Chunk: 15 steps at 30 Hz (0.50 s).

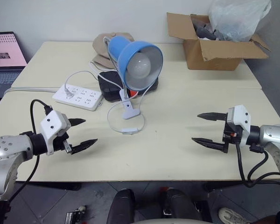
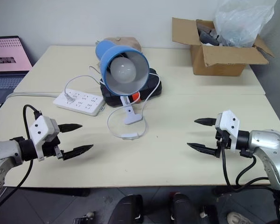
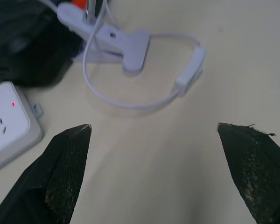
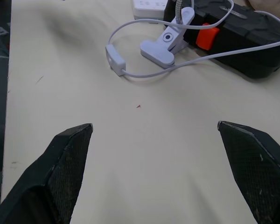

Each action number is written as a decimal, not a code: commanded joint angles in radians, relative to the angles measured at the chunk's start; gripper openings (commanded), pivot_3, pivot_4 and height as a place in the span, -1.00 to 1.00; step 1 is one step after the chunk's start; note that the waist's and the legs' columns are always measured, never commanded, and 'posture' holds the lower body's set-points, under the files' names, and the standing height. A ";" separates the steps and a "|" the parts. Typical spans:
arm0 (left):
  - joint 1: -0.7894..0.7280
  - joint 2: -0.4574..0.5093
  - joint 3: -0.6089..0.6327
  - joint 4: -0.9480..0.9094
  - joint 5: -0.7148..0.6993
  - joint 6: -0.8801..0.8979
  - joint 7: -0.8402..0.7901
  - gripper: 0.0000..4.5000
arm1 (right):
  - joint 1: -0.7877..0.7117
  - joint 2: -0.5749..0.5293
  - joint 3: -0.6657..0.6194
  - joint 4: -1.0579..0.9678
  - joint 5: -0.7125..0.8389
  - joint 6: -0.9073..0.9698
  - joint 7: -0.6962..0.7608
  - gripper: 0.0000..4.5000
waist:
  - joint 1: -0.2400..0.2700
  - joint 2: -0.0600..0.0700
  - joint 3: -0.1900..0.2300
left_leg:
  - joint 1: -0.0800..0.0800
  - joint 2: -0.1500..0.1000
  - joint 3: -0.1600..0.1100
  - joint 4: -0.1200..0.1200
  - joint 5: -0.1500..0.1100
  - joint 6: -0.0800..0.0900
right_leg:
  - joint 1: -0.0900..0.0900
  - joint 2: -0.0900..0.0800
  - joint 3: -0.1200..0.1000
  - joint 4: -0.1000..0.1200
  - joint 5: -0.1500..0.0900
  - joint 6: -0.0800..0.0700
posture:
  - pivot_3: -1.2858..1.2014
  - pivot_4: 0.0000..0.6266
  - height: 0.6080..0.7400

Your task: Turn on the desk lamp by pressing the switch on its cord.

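Observation:
The desk lamp (image 1: pixel 139 61) has a blue cone shade and an unlit white bulb, and rises from a white clamp (image 1: pixel 129 110) on the table's middle. Its thin white cord (image 1: pixel 111 117) loops on the table in front of the clamp. The small white switch (image 1: pixel 129 131) lies on that loop, and the same switch (image 3: pixel 190 70) (image 4: pixel 115 59) shows in both wrist views. My left gripper (image 1: pixel 83 133) hovers open at the near left, empty. My right gripper (image 1: pixel 203 127) hovers open at the near right, empty. Both stand well apart from the switch.
A white power strip (image 1: pixel 78 96) lies left of the lamp, with a black box (image 1: pixel 113 84) behind the clamp. A cardboard box (image 1: pixel 213 46) with a plastic bag stands at the far right. A laptop (image 1: pixel 5 56) is at the far left.

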 commanded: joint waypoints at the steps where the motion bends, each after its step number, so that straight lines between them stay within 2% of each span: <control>1: -0.061 0.012 -0.068 0.018 0.041 -0.069 -0.043 1.00 | -0.010 -0.001 -0.017 -0.057 0.017 0.017 -0.025 1.00 | 0.000 0.000 0.000 | 0.000 0.000 0.000 0.000 0.000 0.000 | 0.000 0.000 0.000 0.000 0.000 0.000 | 0.03 -0.52 1.00; 8: -0.193 -0.027 -0.273 0.115 0.136 -0.177 -0.139 1.00 | 0.001 0.000 0.000 -0.132 0.014 0.078 -0.077 1.00 | 0.000 0.000 0.000 | 0.000 0.000 0.000 0.001 0.000 0.000 | 0.000 0.000 0.000 0.001 0.000 0.000 | 0.03 -0.52 1.00; 15: -0.360 -0.138 -0.422 0.394 0.254 -0.310 -0.179 1.00 | 0.000 0.041 0.027 -0.201 0.012 0.144 -0.174 1.00 | 0.000 0.000 0.000 | 0.000 0.000 0.000 0.003 0.000 0.000 | 0.000 0.001 0.000 0.003 0.000 0.001 | 0.03 -0.52 1.00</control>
